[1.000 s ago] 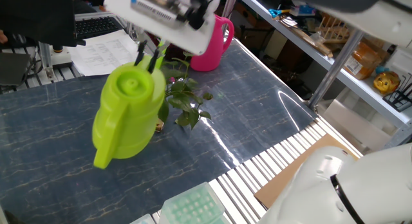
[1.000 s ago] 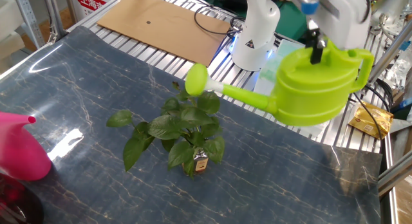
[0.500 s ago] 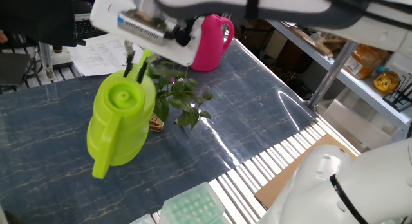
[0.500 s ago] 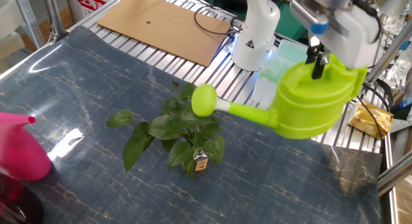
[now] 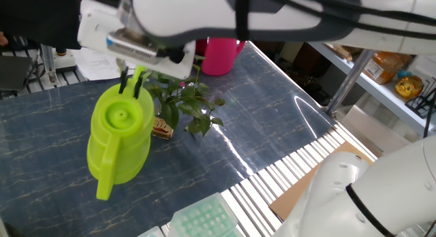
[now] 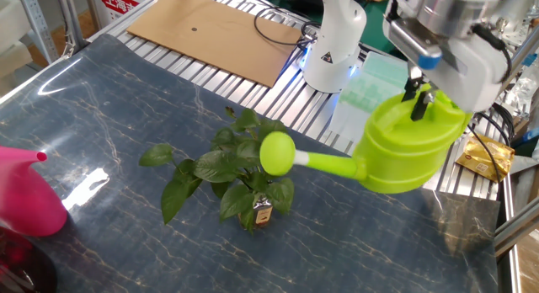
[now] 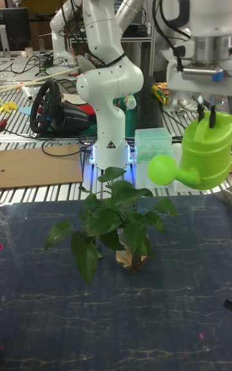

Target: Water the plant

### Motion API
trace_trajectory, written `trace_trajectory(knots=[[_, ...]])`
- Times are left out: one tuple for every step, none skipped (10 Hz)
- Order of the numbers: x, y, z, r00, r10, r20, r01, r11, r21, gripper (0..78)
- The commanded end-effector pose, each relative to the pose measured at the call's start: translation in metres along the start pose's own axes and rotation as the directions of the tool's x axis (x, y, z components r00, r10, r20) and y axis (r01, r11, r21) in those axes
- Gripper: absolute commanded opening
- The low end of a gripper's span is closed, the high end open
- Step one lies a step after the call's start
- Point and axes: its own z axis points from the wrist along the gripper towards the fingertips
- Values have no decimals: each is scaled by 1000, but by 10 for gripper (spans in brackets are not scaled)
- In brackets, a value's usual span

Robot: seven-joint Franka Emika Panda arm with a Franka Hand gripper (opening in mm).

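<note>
The plant [image 6: 226,170] [image 5: 185,104] [image 7: 115,218] is a leafy sprig in a tiny glass bottle [image 6: 262,213] with a red-yellow label, standing on the dark marbled table. My gripper [image 6: 418,97] [image 5: 129,82] [image 7: 205,115] is shut on the top handle of the lime green watering can [image 6: 408,146] [image 5: 120,136] [image 7: 207,150], held in the air beside the plant. The can tilts, and its round spout head [image 6: 277,152] [image 7: 161,169] hangs over the plant's upper leaves. No water is visible.
A pink watering can [image 5: 219,54] [image 6: 25,199] stands at the table's far side from the arm. A cardboard sheet [image 6: 211,29], a pale green box [image 7: 153,146] and the robot base [image 7: 109,129] lie behind the table. Shelving [image 5: 368,56] runs along one side.
The green can has swung and tipped further, so its spout head dropped lower and moved over the plant's leaves. The gripper shifted with it. The plant and pink can stayed put.
</note>
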Motion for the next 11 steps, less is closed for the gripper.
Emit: trace_trajectory(knots=[[3,6,11,999,-46,17,46,999,8,12],[4,8,13,998,-52,17,52,999,8,12],[4,9,16,998,-50,23,50,999,10,12],[4,10,18,998,-55,26,54,998,13,12],[4,10,20,998,-55,27,55,998,16,12],[3,10,21,998,-54,26,54,998,17,12],[3,10,24,998,-54,24,54,998,16,12],[2,10,25,998,-53,23,53,998,15,12],[4,9,27,998,-59,26,58,998,16,12],[4,9,27,998,-56,28,55,998,20,12],[5,9,27,998,-55,26,55,998,20,12]])
